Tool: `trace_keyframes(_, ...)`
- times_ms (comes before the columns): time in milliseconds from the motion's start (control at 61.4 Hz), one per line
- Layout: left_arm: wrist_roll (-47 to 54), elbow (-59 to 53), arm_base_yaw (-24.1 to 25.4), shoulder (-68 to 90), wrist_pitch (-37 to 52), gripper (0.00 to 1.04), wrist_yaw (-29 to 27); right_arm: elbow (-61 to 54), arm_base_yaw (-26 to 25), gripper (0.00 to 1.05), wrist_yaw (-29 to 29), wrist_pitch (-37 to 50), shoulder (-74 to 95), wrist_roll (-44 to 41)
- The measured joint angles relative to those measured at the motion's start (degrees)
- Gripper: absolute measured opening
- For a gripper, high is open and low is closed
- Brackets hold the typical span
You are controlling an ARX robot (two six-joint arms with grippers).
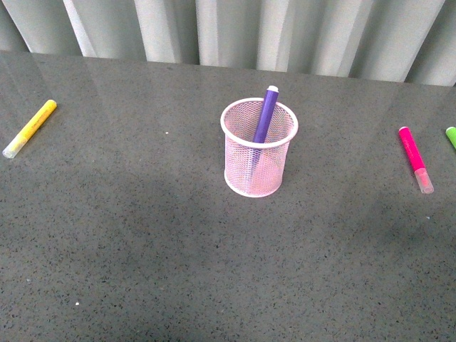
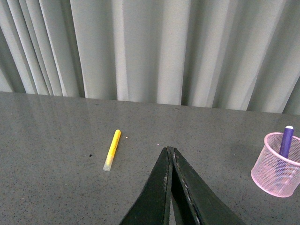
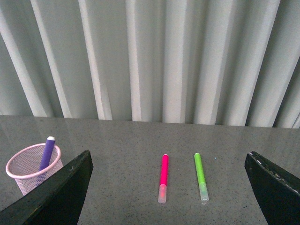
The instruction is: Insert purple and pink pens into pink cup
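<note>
The pink cup point(image 1: 258, 148) stands upright mid-table, with the purple pen point(image 1: 265, 114) leaning inside it, its top sticking above the rim. Flat on the table at the right lies the pink pen point(image 1: 415, 158), apart from the cup. The right wrist view shows that pink pen point(image 3: 163, 178) ahead between the wide-open fingers of my right gripper point(image 3: 168, 164), with the cup point(image 3: 32, 168) and purple pen point(image 3: 47, 152) off to one side. My left gripper point(image 2: 169, 150) is shut with nothing in it; the cup point(image 2: 277, 164) is off to its side. Neither arm shows in the front view.
A yellow marker point(image 1: 29, 127) lies at the table's far left, also ahead of the left gripper as the yellow marker point(image 2: 112, 149). A green marker point(image 3: 201, 176) lies beside the pink pen, at the right edge as the green marker point(image 1: 451, 135). Grey curtains point(image 1: 235, 28) hang behind the table.
</note>
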Motion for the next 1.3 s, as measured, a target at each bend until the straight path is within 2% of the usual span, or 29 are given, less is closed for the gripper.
trace_keyframes(114, 0.0, 0.0, 0.0, 0.0, 0.0, 0.04, 0.0, 0.0, 0.0, 0.98, 0.0, 0.0, 0.0, 0.0)
trace_keyframes(326, 0.0, 0.0, 0.0, 0.0, 0.0, 0.43, 0.0, 0.0, 0.0, 0.98, 0.3, -0.1, 0.1, 0.0)
trace_keyframes(342, 0.0, 0.0, 0.0, 0.0, 0.0, 0.46, 0.0, 0.2, 0.3, 0.98, 1.2, -0.8, 0.5, 0.3)
trace_keyframes(407, 0.0, 0.0, 0.0, 0.0, 0.0, 0.57, 0.0, 5.1, 1.6, 0.98, 11.8, -12.8, 8.5, 2.9)
trace_keyframes(456, 0.0, 0.0, 0.0, 0.0, 0.0, 0.66, 0.0, 7.3, -1.1, 0.98, 14.2, -15.7, 16.6, 3.2)
trace_keyframes(505, 0.0, 0.0, 0.0, 0.0, 0.0, 0.75, 0.0, 8.2, -4.0, 0.98, 12.9, -14.2, 22.6, 3.1)
trace_keyframes(570, 0.0, 0.0, 0.0, 0.0, 0.0, 0.86, 0.0, 9.6, -8.6, 0.98, 9.2, -7.4, 32.5, 1.0)
trace_keyframes(668, 0.0, 0.0, 0.0, -0.1, 0.0, 1.0, 0.0, 13.6, -11.1, 0.98, 6.5, 1.7, 45.2, -2.7)
trace_keyframes(863, 0.0, 0.0, 0.0, -0.1, 0.0, 0.98, 0.0, 25.1, -11.5, 0.98, 2.2, 8.7, 69.9, -5.4)
trace_keyframes(961, 0.0, 0.0, 0.0, -0.1, 0.0, 0.98, 0.0, 31.1, -10.7, 0.98, 1.0, 8.8, 80.1, -4.4)
trace_keyframes(1303, 0.0, 0.0, 0.0, -0.1, 0.0, 0.98, 0.0, 48.0, -6.1, 0.98, 2.0, 9.0, 101.4, 2.8)
